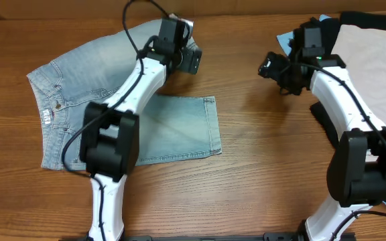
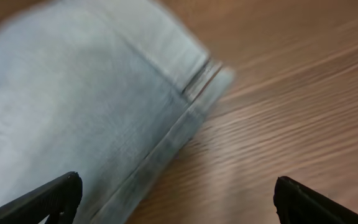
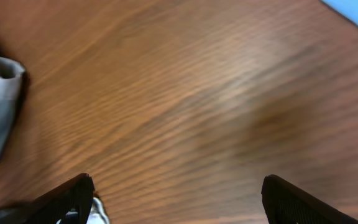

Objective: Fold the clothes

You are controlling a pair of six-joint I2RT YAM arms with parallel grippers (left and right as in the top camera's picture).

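Denim shorts (image 1: 179, 127) lay flat on the left half of the table (image 1: 260, 187), waistband to the left, both legs pointing right. L gripper (image 2: 178, 186) hung over the far leg's hem, jaws spread wide w/ nothing in them. Wrist cam was blurry, but the hem seam and bare wood showed below. R gripper (image 3: 178, 183) was also wide open & empty over bare wood mid-table, well apart from the shorts. Beige garment (image 1: 374, 67) and a black one (image 1: 370, 20) sat in the far right corner, w/ a bit of sky-blue cloth (image 1: 322, 18) beside them.

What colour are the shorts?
The shorts are faded light-blue denim; the overhead view shows it best.
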